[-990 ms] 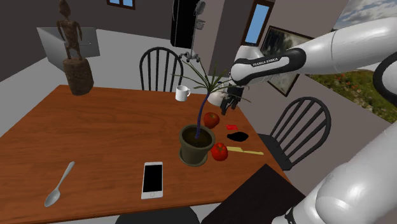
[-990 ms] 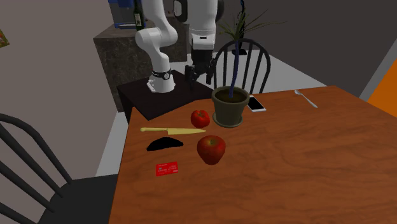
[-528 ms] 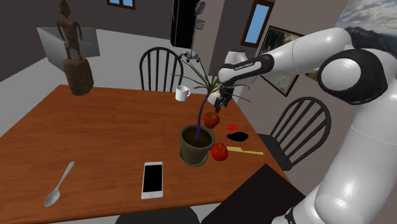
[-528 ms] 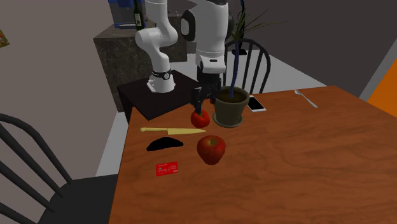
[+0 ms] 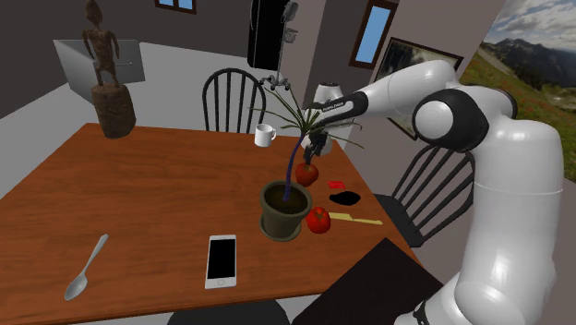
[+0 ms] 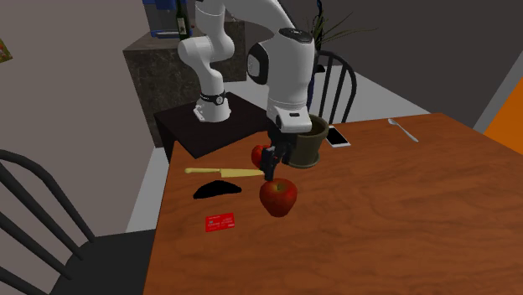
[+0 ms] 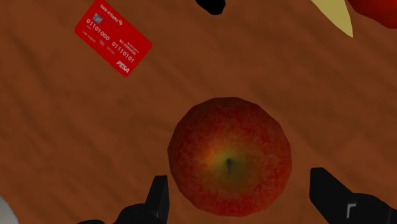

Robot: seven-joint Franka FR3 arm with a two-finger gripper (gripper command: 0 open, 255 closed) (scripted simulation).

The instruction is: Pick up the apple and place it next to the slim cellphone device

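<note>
Your gripper hangs just above the apple at the middle of the second exterior view, fingers spread wide and holding nothing. In the wrist view the apple lies stem-up between the two black fingers, a shade nearer one finger than the other, and neither touches it. It rests on the brown table, near a red card. It is well apart from the phone, which lies at the lower middle of the shoulder view, on the other side of the plant pot.

To do this step well, nudge sideways first so the stem sits midway between the fingers. Then come straight down until the fingers reach the apple's widest girth (a round fruit squeezed above its middle tends to squirt out downward). Close gently and evenly.

Mind the tomato beside the pot: it isn't the fruit under your hand, so don't drift toward it. After the lift, I'd expect you to need height to clear the pot's foliage on the way to the phone.
</note>
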